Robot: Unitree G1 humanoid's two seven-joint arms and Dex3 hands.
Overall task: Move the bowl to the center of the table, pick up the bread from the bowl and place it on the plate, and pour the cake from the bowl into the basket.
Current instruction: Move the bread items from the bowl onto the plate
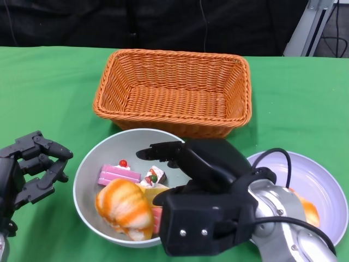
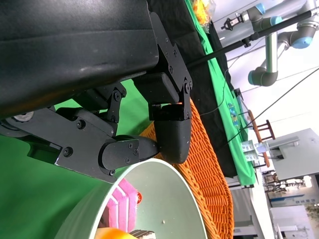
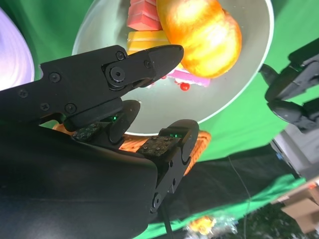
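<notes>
A grey-green bowl (image 1: 90, 166) stands just in front of the orange wicker basket (image 1: 174, 90). In it lie an orange-striped bread (image 1: 124, 207), a pink cake slice (image 1: 117, 173), a small strawberry-topped cake (image 1: 154, 176) and a yellow piece. My right hand (image 1: 202, 174) hovers over the bowl's right side with its fingers stretched out and nothing between them; in the right wrist view the bread (image 3: 204, 32) lies beyond its fingertips (image 3: 159, 55). My left hand (image 1: 30, 169) waits left of the bowl, fingers closed, holding nothing. In the left wrist view its fingers (image 2: 169, 129) are near the bowl's rim (image 2: 164, 184).
A pale plate (image 1: 322, 183) lies at the right, partly behind my right forearm, with an orange item (image 1: 309, 212) showing on it. The green cloth reaches to the table's far edge behind the basket. Robot arms and stands are visible off the table in the left wrist view.
</notes>
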